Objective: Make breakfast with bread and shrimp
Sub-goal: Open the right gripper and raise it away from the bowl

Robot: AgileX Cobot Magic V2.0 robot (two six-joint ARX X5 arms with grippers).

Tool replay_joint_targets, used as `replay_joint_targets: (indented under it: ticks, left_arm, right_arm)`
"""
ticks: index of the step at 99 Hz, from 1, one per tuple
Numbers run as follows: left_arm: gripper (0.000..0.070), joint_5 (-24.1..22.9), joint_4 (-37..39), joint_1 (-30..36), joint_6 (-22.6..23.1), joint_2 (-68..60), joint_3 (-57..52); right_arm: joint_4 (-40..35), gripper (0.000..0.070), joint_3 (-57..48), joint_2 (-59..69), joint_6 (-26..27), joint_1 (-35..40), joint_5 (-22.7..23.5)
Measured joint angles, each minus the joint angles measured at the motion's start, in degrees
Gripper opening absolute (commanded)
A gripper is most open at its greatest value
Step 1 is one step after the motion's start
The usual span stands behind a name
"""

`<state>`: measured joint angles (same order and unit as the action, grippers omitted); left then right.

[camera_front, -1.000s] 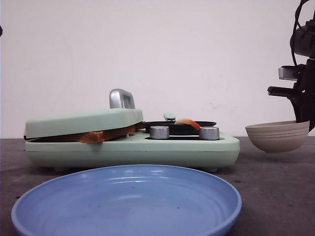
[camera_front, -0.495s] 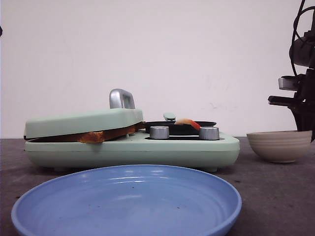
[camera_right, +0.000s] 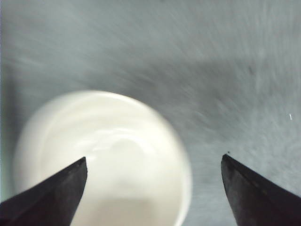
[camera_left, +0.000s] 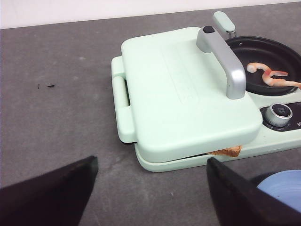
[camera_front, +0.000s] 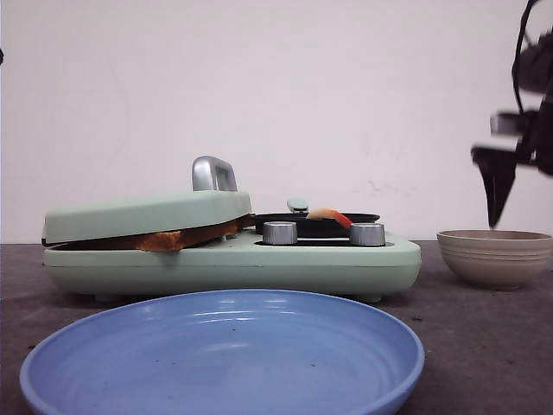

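The cooker sits on the table behind the blue plate, its lid down on the bread, whose crust pokes out at the front edge, likely toasting. The shrimp lies in the black pan at the cooker's right end, presumably frying. Right of the cooker stands an empty bowl; the right gripper hangs above it, fingers apart, holding nothing. The left gripper hovers near the cooker's left end, also spread and empty

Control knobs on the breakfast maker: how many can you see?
2. One knob sits near the lid's edge; the other knob is further right, below the shrimp pan. None appear hidden.
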<state>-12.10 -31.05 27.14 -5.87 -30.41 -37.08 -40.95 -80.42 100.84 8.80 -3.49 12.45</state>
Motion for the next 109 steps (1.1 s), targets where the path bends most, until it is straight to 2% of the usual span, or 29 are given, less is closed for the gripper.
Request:
replay_joint_targets:
  ticks: [10, 11, 17, 22, 31, 34, 38, 51, 66, 83, 109]
  left_arm:
    - [0.0423, 0.0, 0.0, 0.0, 0.0, 0.0, 0.0]
    - [0.0423, 0.0, 0.0, 0.0, 0.0, 0.0, 0.0]
    - [0.0422, 0.0, 0.0, 0.0, 0.0, 0.0, 0.0]
    - [0.042, 0.0, 0.0, 0.0, 0.0, 0.0, 0.0]
    - [0.0406, 0.0, 0.0, 0.0, 0.0, 0.0, 0.0]
    - [0.0376, 0.0, 0.0, 0.0, 0.0, 0.0, 0.0]
    - [0.0297, 0.0, 0.0, 0.0, 0.0, 0.0, 0.0]
    - [0.0, 0.0, 0.0, 0.0, -0.3, 0.0, 0.0]
    - [0.0, 0.1, 0.0, 0.0, -1.0, 0.0, 0.0]
    - [0.0, 1.4, 0.4, 0.0, -2.7, 0.8, 0.0]
    - [0.0, 1.6, 9.1, 0.0, -7.2, 11.6, 7.3]
  right_arm:
    - [0.0, 0.0561, 0.0, -5.0, 0.0, 0.1, 4.6]
    - [0.2, 0.056, 0.0, -9.5, 0.0, 1.0, 8.7]
    - [0.8, 0.0496, 0.0, -13.2, 0.0, 2.1, 10.5]
    - [1.1, 0.0391, 0.0, -15.4, 0.0, 2.8, 11.1]
    - [1.5, 0.0139, 0.0, -19.6, -0.5, 4.0, 11.6]
    - [1.7, 0.0066, 0.0, -21.0, -0.9, 4.4, 11.6]
    - [1.8, 0.0001, 0.0, -22.8, -1.5, 4.9, 11.6]
    - [1.3, 0.0003, 0.0, -27.5, -4.4, 6.7, 11.6]
    - [-0.5, 0.0003, 0.0, -30.8, -8.6, 9.2, 11.6]
    - [3.9, 0.0003, 5.7, -35.3, -10.3, 11.8, 11.6]
    - [21.9, 0.0006, 29.7, -48.6, -10.5, 14.9, 12.9]
